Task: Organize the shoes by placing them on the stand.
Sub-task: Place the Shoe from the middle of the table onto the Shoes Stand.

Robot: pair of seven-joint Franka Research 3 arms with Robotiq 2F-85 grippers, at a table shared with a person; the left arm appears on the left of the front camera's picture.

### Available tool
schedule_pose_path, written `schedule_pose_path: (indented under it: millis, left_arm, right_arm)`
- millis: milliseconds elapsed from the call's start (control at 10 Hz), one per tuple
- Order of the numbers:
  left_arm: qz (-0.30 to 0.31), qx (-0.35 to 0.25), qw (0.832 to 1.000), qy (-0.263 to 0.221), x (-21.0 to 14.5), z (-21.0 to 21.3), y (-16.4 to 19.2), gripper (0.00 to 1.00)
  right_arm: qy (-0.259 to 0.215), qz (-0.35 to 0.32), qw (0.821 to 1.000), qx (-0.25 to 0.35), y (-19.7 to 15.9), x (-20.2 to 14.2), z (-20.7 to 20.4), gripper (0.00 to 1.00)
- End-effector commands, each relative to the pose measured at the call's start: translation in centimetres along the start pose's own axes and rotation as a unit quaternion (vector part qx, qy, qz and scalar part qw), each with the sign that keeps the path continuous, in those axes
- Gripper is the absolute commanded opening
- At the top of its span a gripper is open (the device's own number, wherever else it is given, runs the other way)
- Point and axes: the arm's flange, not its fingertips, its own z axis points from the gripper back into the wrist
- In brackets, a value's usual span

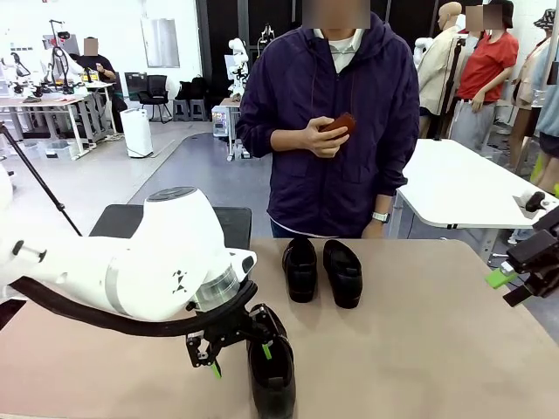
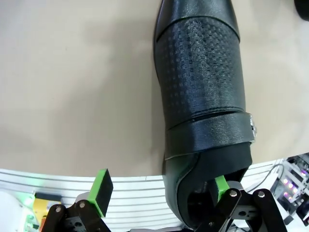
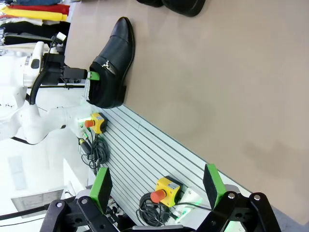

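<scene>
A tan bench (image 1: 419,349) carries glossy black footwear. The nearest shoe (image 2: 203,96) is black leather with a fine embossed grid of dots across its upper, a smooth black strap and a small silver metal clasp. Two more shoes (image 1: 342,273) farther off are plain shiny black. The left end effector (image 2: 161,187) and right end effector (image 3: 158,186) are black with bright green pads. The arm (image 1: 166,253) is white. The stand (image 1: 234,225) is matte black. A person's jacket (image 1: 332,175) is dark purple, and the small object (image 1: 342,123) in hand is dark red. Yellow boxes (image 3: 166,189) bear red buttons.
</scene>
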Motion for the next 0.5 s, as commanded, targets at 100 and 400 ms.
schedule_pose_path:
  millis: [100, 400]
  left_arm:
    - [-0.002, 0.008, 1.0, 0.0, 0.46, -0.17, -0.33, 1.0]
    - [-0.005, 0.013, 1.0, 0.005, 0.47, -0.45, -0.6, 0.0]
  right_arm:
    - [0.003, 0.012, 1.0, 0.003, -0.19, -0.09, 0.3, 1.0]
    - [0.003, 0.012, 1.0, 0.003, -0.19, -0.09, 0.3, 1.0]
